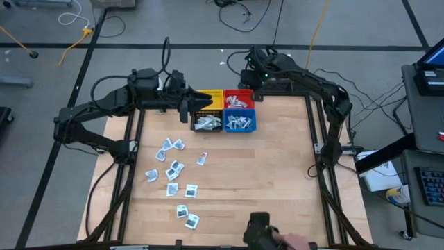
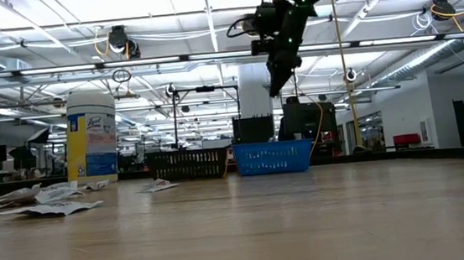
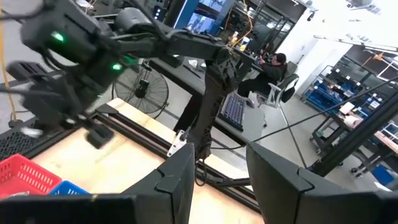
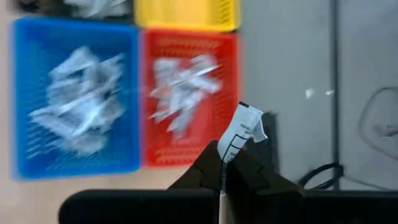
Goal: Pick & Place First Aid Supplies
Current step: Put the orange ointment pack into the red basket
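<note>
Industrial lab — ceiling trusses (image 2: 125, 65), workstation monitor (image 3: 202, 18).

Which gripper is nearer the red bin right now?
Right. The right gripper hovers just past the red bin's far edge, while the left gripper sits over the yellow bin beside it.

A dark gripper (image 2: 278, 84) hangs from twelve o'clock above the blue bin (image 2: 273, 157), with the black bin (image 2: 188, 164) just beside it. At nine o'clock, a white-lidded jar (image 2: 91, 136) stands behind scattered packets (image 2: 46, 198).
</note>
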